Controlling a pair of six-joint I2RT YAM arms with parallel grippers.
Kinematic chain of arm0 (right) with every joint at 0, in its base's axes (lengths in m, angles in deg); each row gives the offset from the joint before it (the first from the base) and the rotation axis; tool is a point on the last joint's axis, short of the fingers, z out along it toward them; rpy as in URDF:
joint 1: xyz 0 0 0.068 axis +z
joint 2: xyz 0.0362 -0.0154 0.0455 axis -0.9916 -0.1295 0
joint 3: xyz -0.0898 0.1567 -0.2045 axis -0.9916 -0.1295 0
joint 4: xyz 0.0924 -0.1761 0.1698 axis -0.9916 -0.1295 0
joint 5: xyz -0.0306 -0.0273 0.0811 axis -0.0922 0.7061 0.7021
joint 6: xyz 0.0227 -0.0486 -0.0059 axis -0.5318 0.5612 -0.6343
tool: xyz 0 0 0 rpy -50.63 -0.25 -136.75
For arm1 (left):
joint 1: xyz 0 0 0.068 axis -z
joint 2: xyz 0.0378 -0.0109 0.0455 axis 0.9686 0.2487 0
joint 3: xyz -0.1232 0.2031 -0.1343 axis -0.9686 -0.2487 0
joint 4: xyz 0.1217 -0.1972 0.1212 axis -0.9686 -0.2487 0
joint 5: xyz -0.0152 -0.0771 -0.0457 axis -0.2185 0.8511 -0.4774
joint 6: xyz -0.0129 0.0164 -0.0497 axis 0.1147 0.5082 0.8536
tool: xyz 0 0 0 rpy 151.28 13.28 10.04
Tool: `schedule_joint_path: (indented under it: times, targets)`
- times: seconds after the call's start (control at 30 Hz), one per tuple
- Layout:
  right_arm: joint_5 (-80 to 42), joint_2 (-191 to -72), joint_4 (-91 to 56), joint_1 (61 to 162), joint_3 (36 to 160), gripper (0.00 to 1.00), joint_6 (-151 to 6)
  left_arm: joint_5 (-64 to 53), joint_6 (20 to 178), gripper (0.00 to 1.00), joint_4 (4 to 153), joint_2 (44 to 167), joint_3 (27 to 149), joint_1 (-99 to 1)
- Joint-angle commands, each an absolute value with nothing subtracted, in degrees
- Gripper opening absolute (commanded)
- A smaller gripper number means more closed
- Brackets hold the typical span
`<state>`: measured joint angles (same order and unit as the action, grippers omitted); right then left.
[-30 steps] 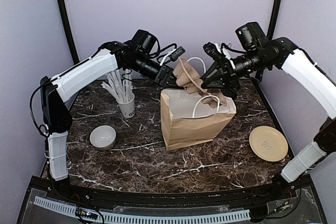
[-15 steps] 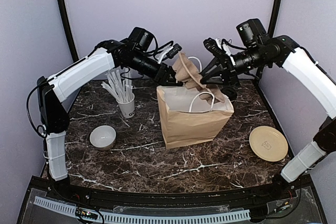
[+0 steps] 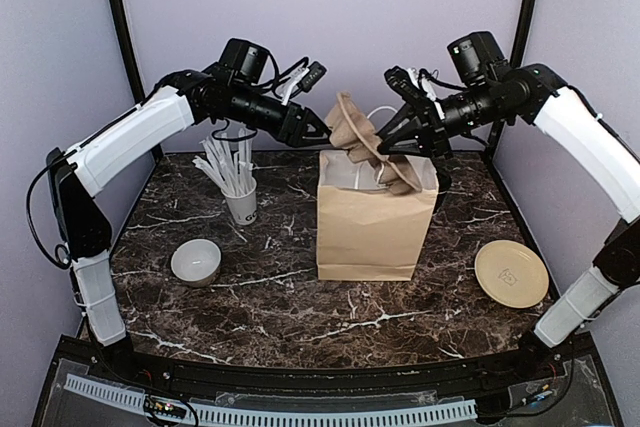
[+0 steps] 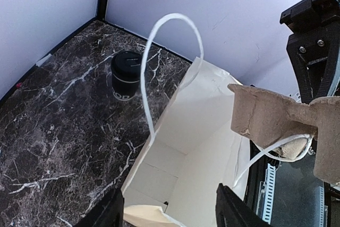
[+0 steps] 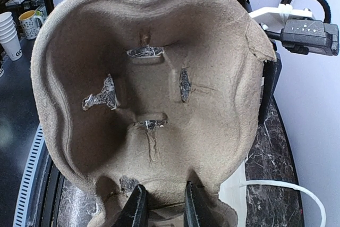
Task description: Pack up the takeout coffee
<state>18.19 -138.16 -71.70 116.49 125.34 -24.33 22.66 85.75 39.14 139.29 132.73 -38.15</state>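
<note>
While your right gripper (image 5: 162, 206) pinches the pulp cup carrier (image 5: 149, 78) above the open brown paper bag (image 3: 370, 232), your left gripper (image 4: 169, 208) hangs wide and empty over its mouth. The takeout coffee (image 4: 126, 75) stands lidded on the marble table (image 4: 48, 115), outside the bag.

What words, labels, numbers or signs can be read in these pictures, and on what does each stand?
"GO", dark letters at the frame's edge, uncertain: on the white cups in the right wrist view.
White lettering round the black coffee cup: too blurred to read.
Dark mark on the white cup of sticks: too small to read.
Faint stamp on the tan plate: too small to read.
</note>
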Motion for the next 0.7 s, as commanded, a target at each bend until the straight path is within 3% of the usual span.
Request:
schedule_joint_path:
  times: [0.0, 0.67]
  targets:
    - [17.1, -139.0, -68.2, 117.0, 124.2, 0.18, -25.0, 22.2, 85.8, 0.62, 40.1, 136.2, 130.6, -38.3]
    - [17.0, -140.9, -65.8, 111.3, 128.7, 0.17, -27.0, 21.2, 84.8, 0.62, 42.0, 131.8, 124.0, -38.8]
